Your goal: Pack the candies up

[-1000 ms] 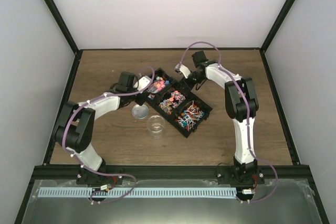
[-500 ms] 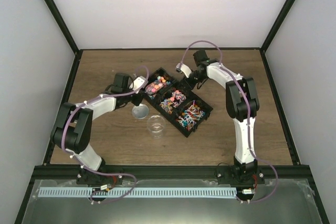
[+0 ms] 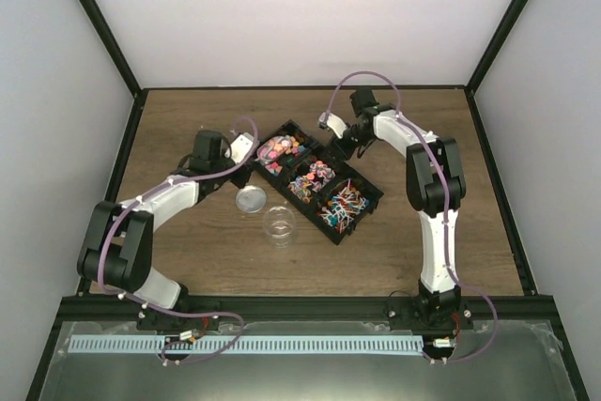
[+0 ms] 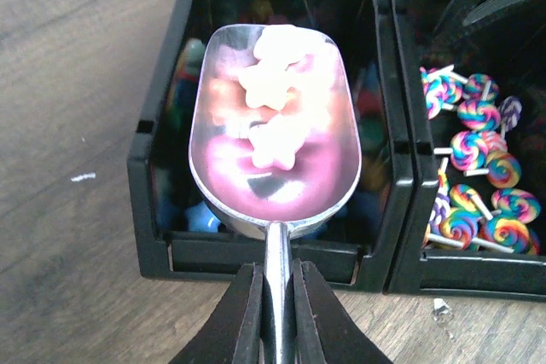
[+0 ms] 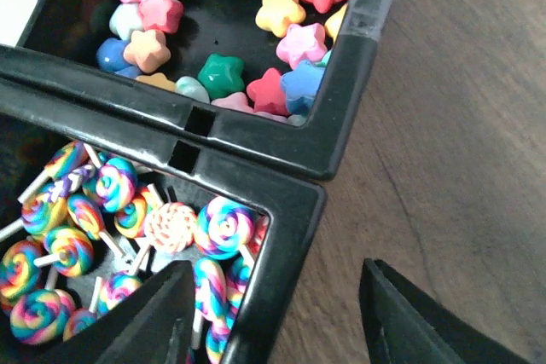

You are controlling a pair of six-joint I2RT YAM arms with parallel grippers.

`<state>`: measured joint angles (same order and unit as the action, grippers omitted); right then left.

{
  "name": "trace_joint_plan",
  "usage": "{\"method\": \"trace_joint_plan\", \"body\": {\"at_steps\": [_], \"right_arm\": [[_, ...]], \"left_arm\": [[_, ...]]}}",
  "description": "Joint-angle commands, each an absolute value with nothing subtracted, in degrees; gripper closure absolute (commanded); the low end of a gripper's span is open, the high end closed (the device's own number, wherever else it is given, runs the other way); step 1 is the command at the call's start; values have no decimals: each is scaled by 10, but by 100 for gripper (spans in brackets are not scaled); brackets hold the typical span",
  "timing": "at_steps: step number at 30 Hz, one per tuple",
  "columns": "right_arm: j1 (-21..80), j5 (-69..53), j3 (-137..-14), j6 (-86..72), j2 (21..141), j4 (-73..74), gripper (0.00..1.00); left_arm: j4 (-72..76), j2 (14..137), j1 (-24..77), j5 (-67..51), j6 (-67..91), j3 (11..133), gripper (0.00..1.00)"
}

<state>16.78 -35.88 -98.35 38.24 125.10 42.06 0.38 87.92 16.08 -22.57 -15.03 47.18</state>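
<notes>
My left gripper (image 4: 277, 313) is shut on the handle of a metal scoop (image 4: 273, 168). The scoop holds a few pale star candies (image 4: 275, 83) above the end compartment of the black tray (image 4: 153, 236). In the top view the left gripper (image 3: 246, 159) is at the tray's left end (image 3: 266, 129). Star candies (image 5: 256, 31) fill one compartment and lollipops (image 5: 111, 210) the one beside it. My right gripper (image 5: 281, 321) is open and empty, its jaws either side of the tray's corner wall (image 5: 290, 236); in the top view it (image 3: 345, 147) is at the tray's far side.
A clear round jar (image 3: 279, 225) stands open on the wooden table in front of the tray. Its round lid (image 3: 250, 199) lies beside it to the left. A third compartment (image 3: 344, 204) holds stick candies. Black frame rails border the table.
My left arm has risen a little, lifting the scoop with its candies higher over the star compartment. The right arm has barely moved.
</notes>
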Motion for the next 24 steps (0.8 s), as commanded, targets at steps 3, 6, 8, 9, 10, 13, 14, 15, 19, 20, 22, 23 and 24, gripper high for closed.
{"method": "trace_joint_plan", "body": {"at_steps": [3,6,8,9,10,13,14,15,19,20,22,23,24], "right_arm": [[158,-353,-1022,393,1239,436,30],[155,-357,-1031,390,1232,440,17],[154,-360,-1033,390,1224,439,13],[152,-364,-1032,390,1217,436,12],[151,-371,-1031,390,1212,435,11],[149,-390,-1024,392,1193,429,8],[148,-394,-1018,392,1186,425,8],[148,-400,-1012,393,1178,421,8],[149,-435,-993,395,1150,418,6],[149,-443,-987,397,1142,418,5],[150,-458,-976,398,1130,421,2],[153,-463,-972,399,1123,425,1],[155,-464,-968,399,1119,428,0]], "left_arm": [[-11,823,150,-261,-164,481,96],[-50,794,143,-279,-185,495,96],[-86,774,139,-293,-209,504,96],[-101,760,136,-300,-220,509,96],[-117,751,134,-310,-230,513,96],[-166,726,126,-345,-268,527,96],[-180,717,126,-353,-275,529,96],[-192,706,126,-356,-280,528,96],[-243,649,125,-358,-309,512,96],[-263,635,125,-359,-323,509,96],[-308,606,124,-361,-358,505,96],[-332,591,123,-362,-374,503,96],[-353,576,123,-362,-388,502,96]]}}
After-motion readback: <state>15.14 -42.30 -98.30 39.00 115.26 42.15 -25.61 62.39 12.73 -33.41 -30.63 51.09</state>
